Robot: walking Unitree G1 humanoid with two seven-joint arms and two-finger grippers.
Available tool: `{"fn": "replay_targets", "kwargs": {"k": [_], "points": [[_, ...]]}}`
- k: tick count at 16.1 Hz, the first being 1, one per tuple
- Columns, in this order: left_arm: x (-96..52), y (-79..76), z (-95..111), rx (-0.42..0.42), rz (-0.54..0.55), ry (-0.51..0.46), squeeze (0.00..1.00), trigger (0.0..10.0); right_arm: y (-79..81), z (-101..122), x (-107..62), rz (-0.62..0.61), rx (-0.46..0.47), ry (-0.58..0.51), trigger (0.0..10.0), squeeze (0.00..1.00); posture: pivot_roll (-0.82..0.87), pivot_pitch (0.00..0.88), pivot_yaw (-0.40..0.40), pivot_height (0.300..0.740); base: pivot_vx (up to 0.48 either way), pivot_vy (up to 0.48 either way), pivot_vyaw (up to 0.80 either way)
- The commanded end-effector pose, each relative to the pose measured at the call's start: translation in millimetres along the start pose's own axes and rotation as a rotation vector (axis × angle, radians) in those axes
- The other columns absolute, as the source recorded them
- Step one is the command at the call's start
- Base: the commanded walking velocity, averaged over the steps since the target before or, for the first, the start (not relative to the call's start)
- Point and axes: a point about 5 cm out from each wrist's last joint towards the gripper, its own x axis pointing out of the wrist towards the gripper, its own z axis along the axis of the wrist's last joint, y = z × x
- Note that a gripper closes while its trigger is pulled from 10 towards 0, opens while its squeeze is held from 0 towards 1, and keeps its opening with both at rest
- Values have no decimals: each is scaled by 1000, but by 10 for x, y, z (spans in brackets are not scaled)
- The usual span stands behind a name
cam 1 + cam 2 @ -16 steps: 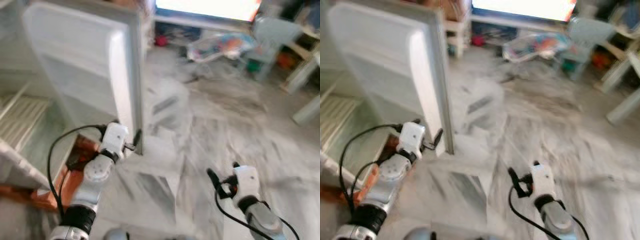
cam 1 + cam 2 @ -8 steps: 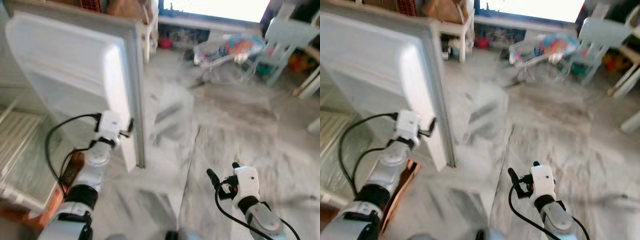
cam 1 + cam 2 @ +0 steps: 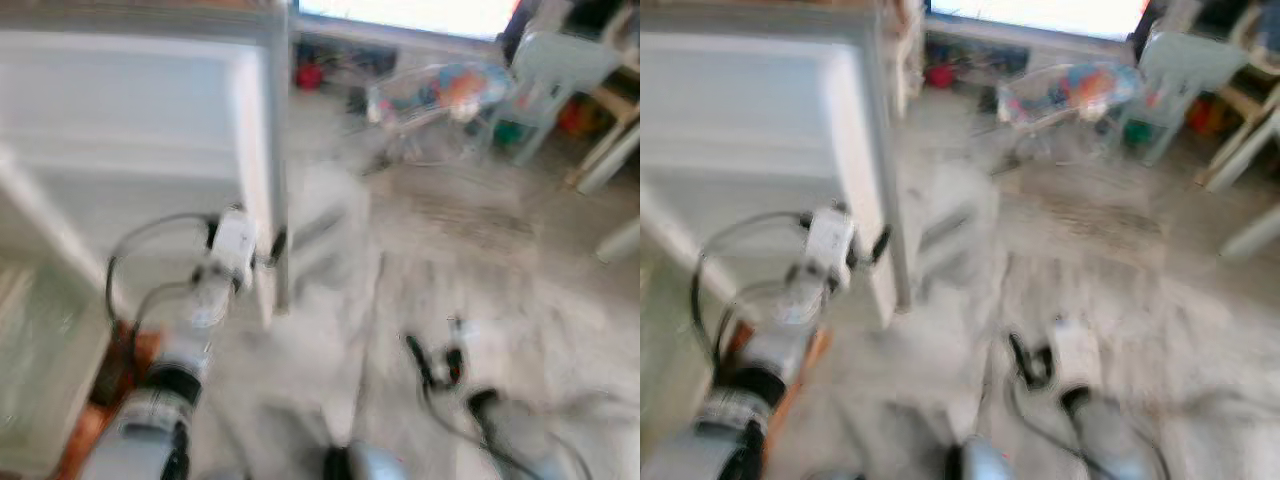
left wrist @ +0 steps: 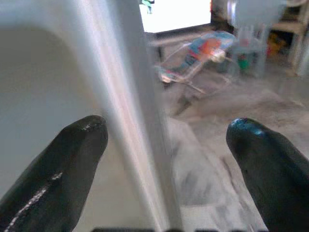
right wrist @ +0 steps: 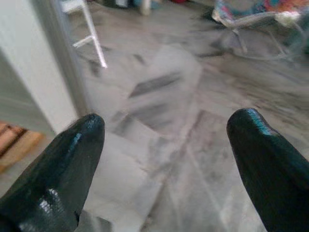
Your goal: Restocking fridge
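- We see grey marbled floor [image 3: 470,230], head views blurred.
- Bright TV screen along far wall, strong backlight.
- Colourful baby bouncer [image 3: 440,95] on floor below it.
- Pale plastic chair [image 3: 555,65] just right of that.
- White furniture legs [image 3: 610,150] at right edge.

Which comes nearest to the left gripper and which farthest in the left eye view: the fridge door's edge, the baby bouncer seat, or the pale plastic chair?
1. Fridge door: its free edge stands right at the left gripper, between the open fingers in the wrist view.
2. Baby bouncer seat: across the marble floor, ahead and to the right.
3. Pale plastic chair: farther right again, by the back wall.
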Motion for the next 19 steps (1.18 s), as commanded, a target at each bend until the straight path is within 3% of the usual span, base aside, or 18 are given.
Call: {"fn": "replay_targets", "kwargs": {"k": [1, 5, 7, 8, 10, 12, 14, 19], "points": [[-79, -5, -85, 6, -27, 26, 0, 10000, -1, 35, 5, -4, -1, -18, 10000, 0, 40, 88, -66, 740, 0, 0, 0], [-491, 181, -276, -16, 67, 85, 0, 10000, -59, 153, 70, -30, -49, -46, 10000, 0, 86, 101, -58, 740, 0, 0, 0], [-759, 343, -262, -35, 212, 89, 0, 10000, -107, 379, 167, -91, -20, -137, 10000, 0, 110, 113, -47, 740, 0, 0, 0], [-830, 359, -271, -45, 236, 94, 0, 10000, -107, 421, 187, -112, -7, -158, 10000, 0, 107, 108, -53, 740, 0, 0, 0], [-1017, 422, -313, 12, 346, 104, 0, 10000, -54, 439, 233, -149, 30, -166, 10000, 0, 102, 102, -54, 740, 0, 0, 0], [-1103, 537, -285, 28, 428, 109, 0, 10000, -32, 449, 268, -171, 75, -176, 10000, 0, 99, 92, -46, 740, 0, 0, 0], [-1121, 554, -253, 33, 450, 129, 0, 10000, -58, 472, 310, -201, 89, -187, 10000, 0, 101, 60, -37, 740, 0, 0, -309], [-853, 498, -174, 44, 386, 102, 0, 10000, -18, 590, 451, -205, 80, -228, 10000, 0, 86, 26, 11, 740, 0, -258, -734]]}}
